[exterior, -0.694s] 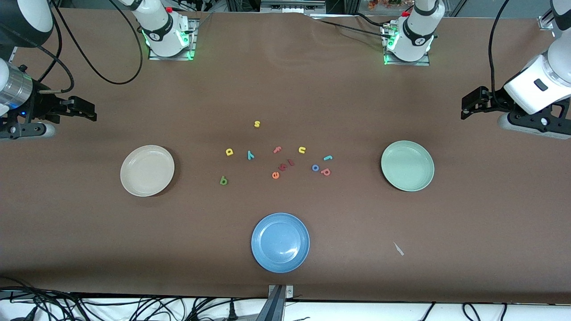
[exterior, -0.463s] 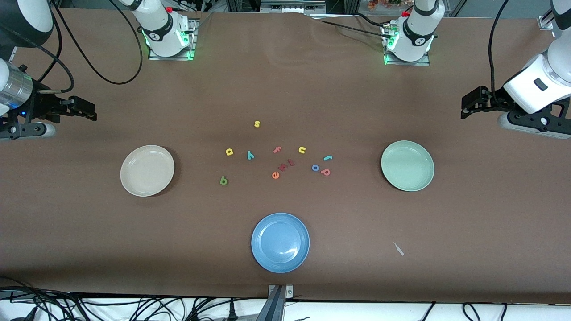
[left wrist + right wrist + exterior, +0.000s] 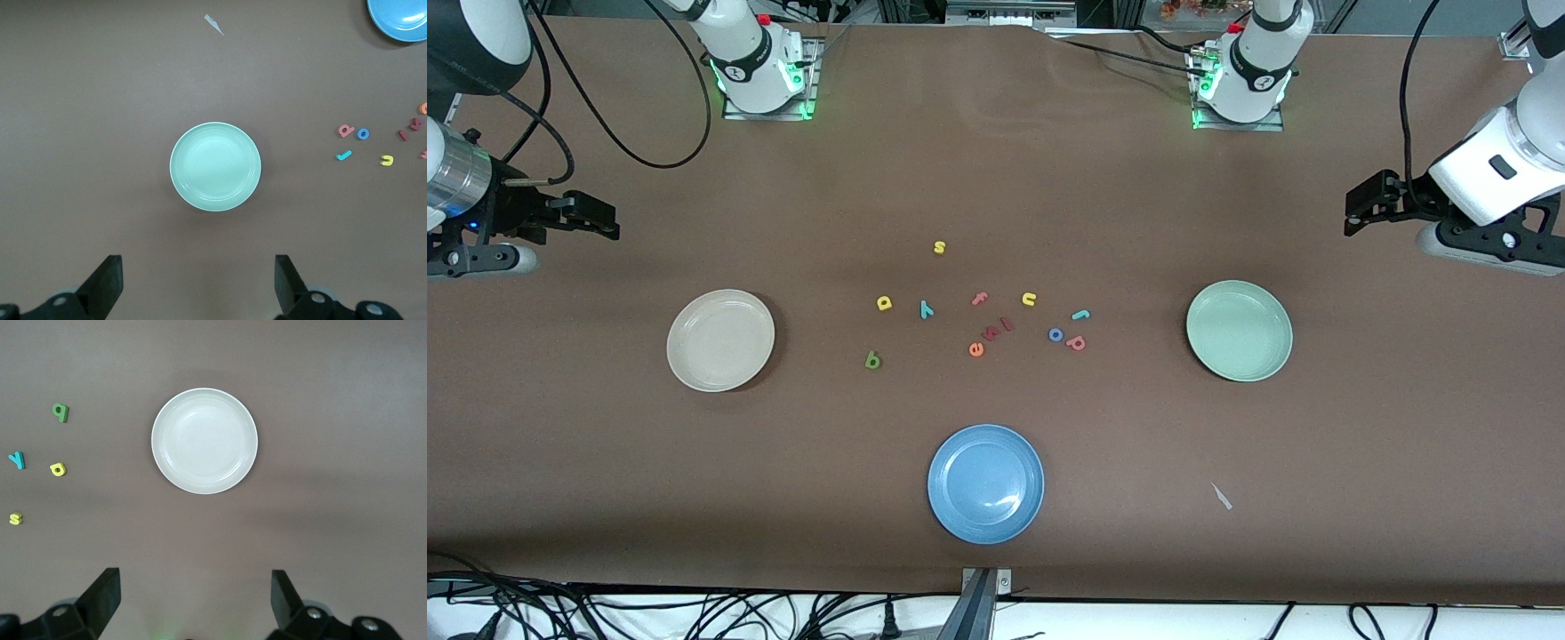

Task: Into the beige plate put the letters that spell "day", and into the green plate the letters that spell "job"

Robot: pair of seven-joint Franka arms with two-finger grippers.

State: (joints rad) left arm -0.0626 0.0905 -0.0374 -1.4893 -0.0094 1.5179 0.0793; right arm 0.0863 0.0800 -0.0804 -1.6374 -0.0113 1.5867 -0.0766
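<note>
The beige plate point(image 3: 720, 340) point(image 3: 204, 441) lies toward the right arm's end and the green plate point(image 3: 1239, 331) point(image 3: 215, 167) toward the left arm's end, with nothing in either. Between them lie the green "d" point(image 3: 872, 360) point(image 3: 61, 411), yellow "a" point(image 3: 884, 303) point(image 3: 58, 469), teal "y" point(image 3: 926, 308) point(image 3: 17, 459), teal "j" point(image 3: 1080, 314) point(image 3: 343, 155), blue "o" point(image 3: 1056, 334) point(image 3: 363, 133) and salmon "b" point(image 3: 1076, 342) point(image 3: 345, 130). My left gripper point(image 3: 1360, 213) point(image 3: 199, 283) and right gripper point(image 3: 596, 220) point(image 3: 195, 600) hang open and hold nothing, each over bare table at its own end.
A blue plate point(image 3: 985, 483) lies nearest the front camera. Among the letters are a yellow "s" point(image 3: 939, 247), a yellow "u" point(image 3: 1029, 300) and several red-orange ones point(image 3: 990, 335). A small paper scrap point(image 3: 1221, 496) lies near the front edge.
The left arm has not moved. The letters, the plates and the right arm have not moved.
</note>
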